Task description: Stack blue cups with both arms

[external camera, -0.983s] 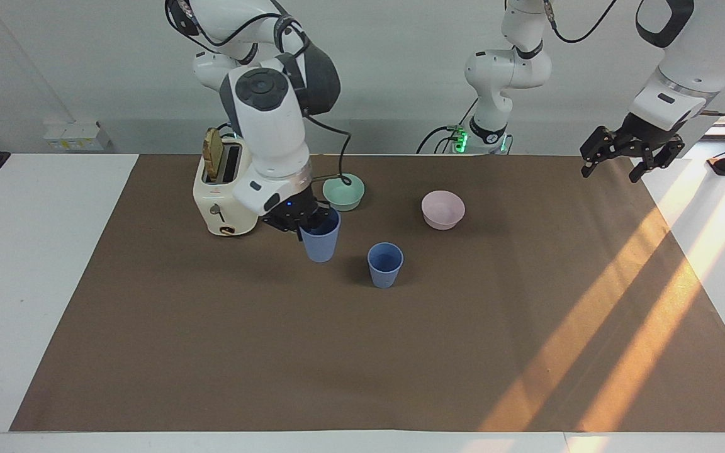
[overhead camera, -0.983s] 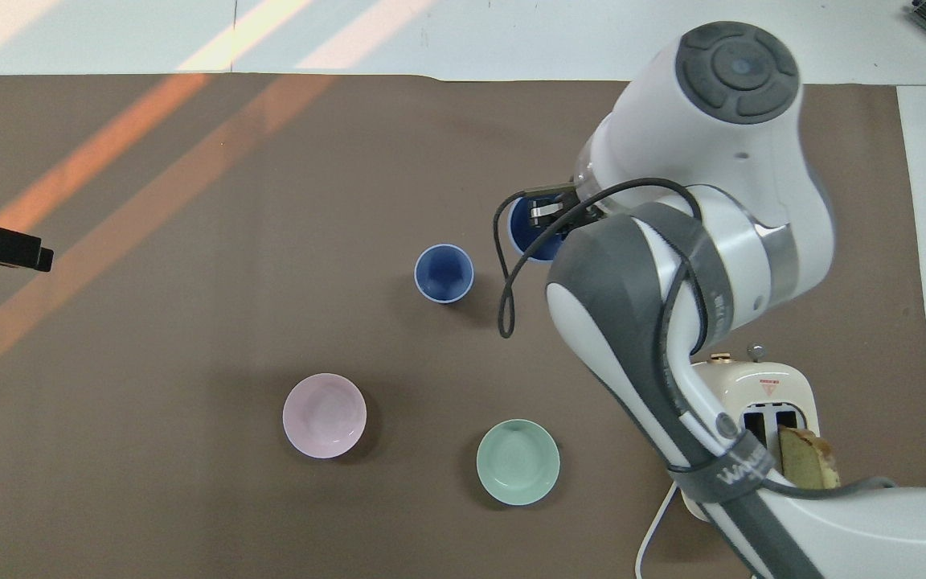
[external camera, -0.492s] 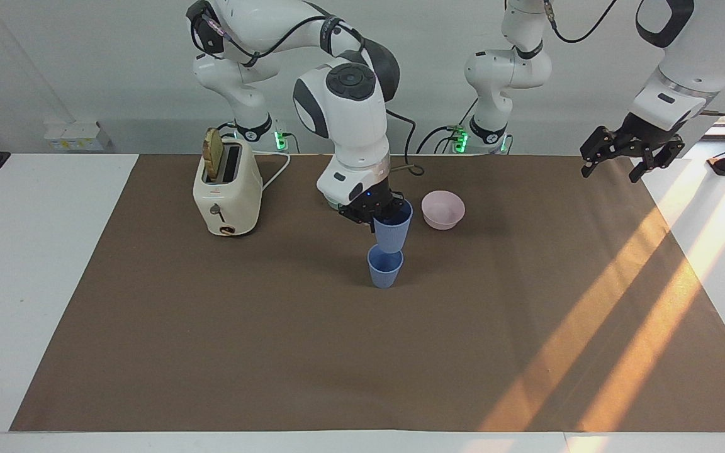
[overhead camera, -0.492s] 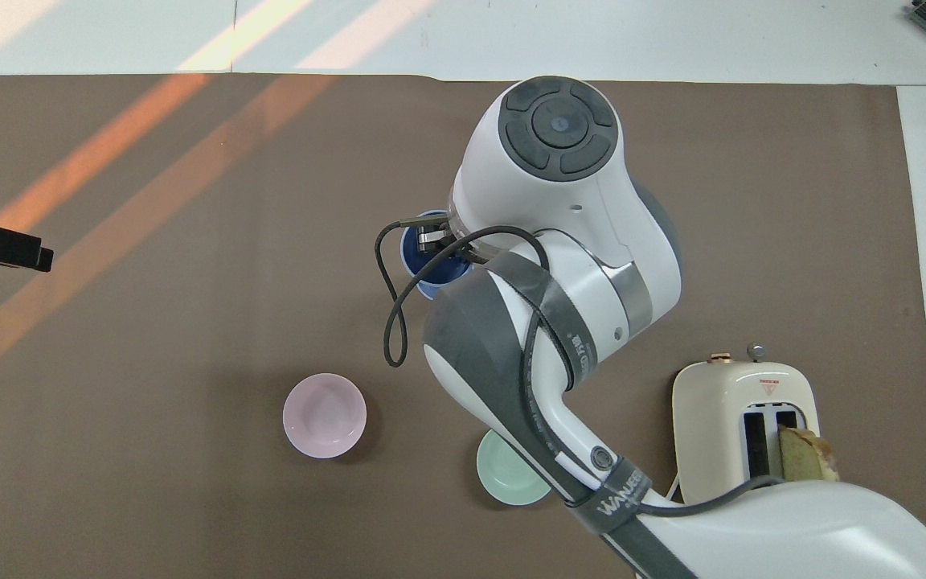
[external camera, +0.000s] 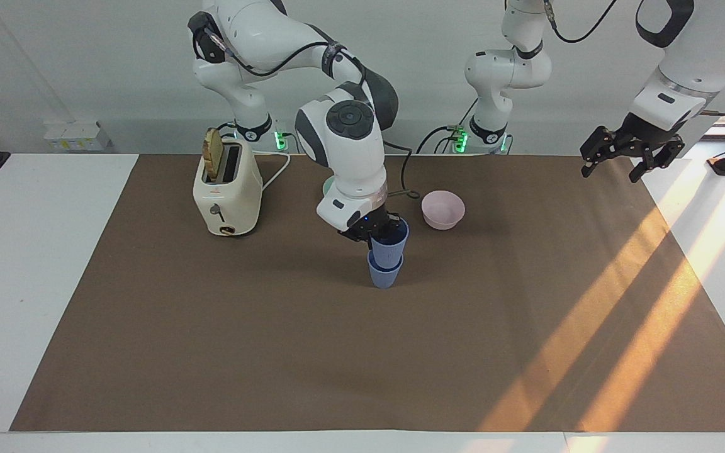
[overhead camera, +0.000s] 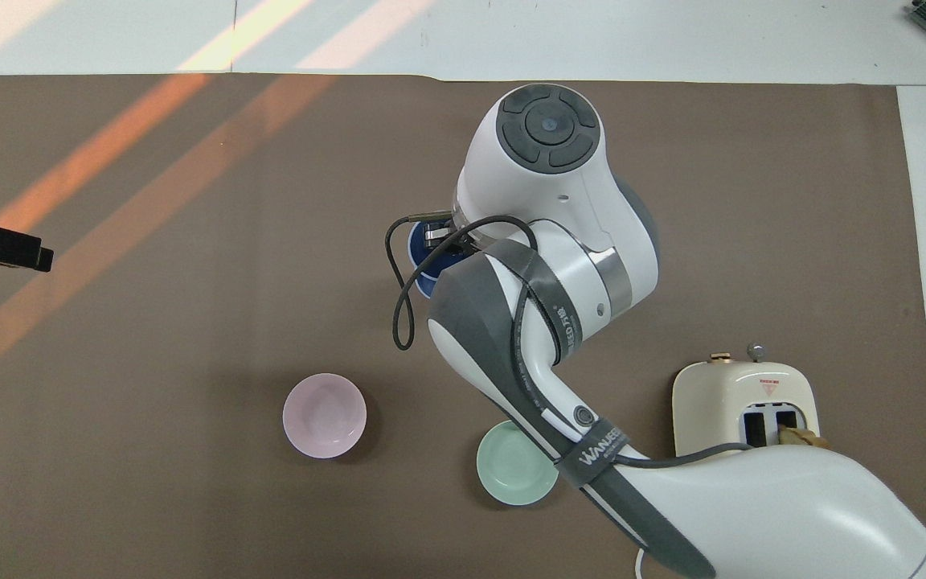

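A: Gripping the upper blue cup at its rim, the right end effector was clenched on it over the middle of the desk.

B: And where did that cup sit?

A: Its base was down inside the lower blue cup, which stood upright on the brown mat. The upper one leaned a little. Whether it was fully seated, I could not tell.

B: What lay around the pair?

A: The pink bowl was nearer to the robots, toward the left arm's end. The green bowl was also nearer to the robots, partly hidden by the right arm. The toaster, with a slice of bread standing in one slot, was well apart toward the right arm's end.

B: And the left end effector?

A: It hung released, fingers spread, in the air over the mat's edge at the left arm's end, waiting and holding nothing. From overhead only its dark tip showed at the frame's edge.
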Action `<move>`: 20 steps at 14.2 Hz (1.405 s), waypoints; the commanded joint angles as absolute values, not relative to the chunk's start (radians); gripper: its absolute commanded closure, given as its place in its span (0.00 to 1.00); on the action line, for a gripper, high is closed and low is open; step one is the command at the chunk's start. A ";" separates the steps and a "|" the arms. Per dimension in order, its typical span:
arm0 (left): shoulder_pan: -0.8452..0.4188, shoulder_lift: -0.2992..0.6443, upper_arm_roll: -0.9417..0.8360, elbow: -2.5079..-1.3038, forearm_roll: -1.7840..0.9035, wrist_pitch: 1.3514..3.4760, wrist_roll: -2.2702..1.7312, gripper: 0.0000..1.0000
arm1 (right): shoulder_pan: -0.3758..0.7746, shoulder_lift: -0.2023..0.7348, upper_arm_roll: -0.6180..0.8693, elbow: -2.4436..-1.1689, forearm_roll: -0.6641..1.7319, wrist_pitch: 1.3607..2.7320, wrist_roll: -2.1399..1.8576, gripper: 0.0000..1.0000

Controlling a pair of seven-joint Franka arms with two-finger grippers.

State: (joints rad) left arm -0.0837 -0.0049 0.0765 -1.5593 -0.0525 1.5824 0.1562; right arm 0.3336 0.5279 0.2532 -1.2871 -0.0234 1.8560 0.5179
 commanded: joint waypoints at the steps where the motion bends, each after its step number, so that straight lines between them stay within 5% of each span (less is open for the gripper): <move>1: -0.067 -0.021 0.061 -1.568 -0.038 1.572 0.152 0.00 | 0.322 0.515 0.265 -1.350 -0.032 1.902 0.525 1.00; 5: -0.067 -0.021 0.061 -1.568 -0.038 1.572 0.152 0.00 | 0.321 0.512 0.264 -1.379 -0.034 1.899 0.525 1.00; 6: -0.067 -0.021 0.061 -1.568 -0.038 1.572 0.152 0.00 | 0.321 0.514 0.264 -1.378 -0.031 1.904 0.528 0.81; 7: -0.067 -0.021 0.061 -1.568 -0.038 1.572 0.152 0.00 | 0.318 0.514 0.265 -1.379 -0.034 1.908 0.520 0.01; 11: -0.067 -0.021 0.063 -1.568 -0.038 1.572 0.152 0.00 | 0.316 0.502 0.264 -1.356 -0.042 1.895 0.526 0.00; 20: -0.067 -0.021 0.061 -1.568 -0.038 1.571 0.152 0.00 | 0.028 0.189 0.258 -1.321 -0.043 1.554 0.169 0.00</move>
